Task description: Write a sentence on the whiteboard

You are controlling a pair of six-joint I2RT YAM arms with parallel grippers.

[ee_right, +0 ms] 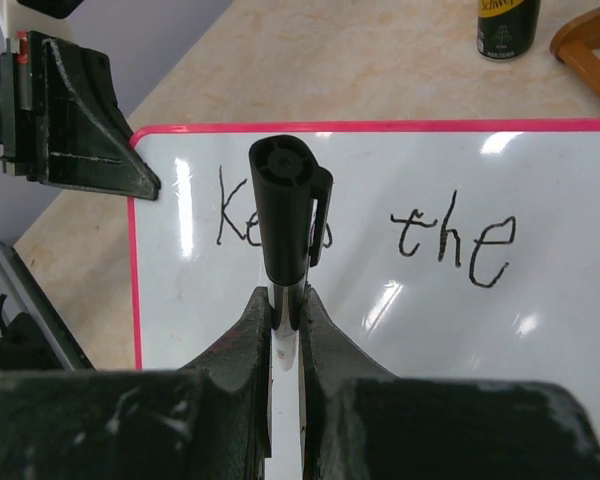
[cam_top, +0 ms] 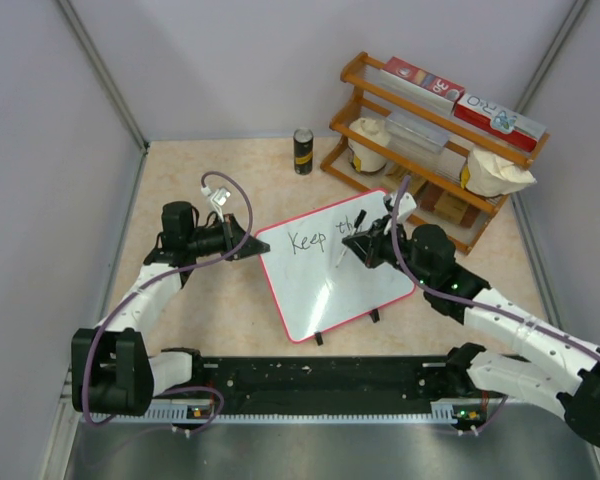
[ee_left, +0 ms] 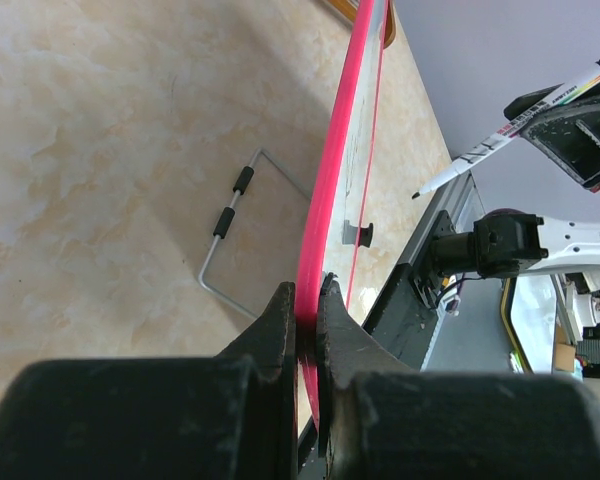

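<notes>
Left gripper is clamping the whiteboard rim between its fingers. It's stiff, glossy, probably light, so edge-holding is making sense. Right gripper is squeezing the marker, sentence lying just beyond it.

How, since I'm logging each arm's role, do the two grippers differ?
The left gripper clamps the whiteboard by its pink rim; the right gripper pinches a marker. The left sits at the board's edge; the right hangs in front of its face, near the unfinished sentence. Both are shut and black.
</notes>
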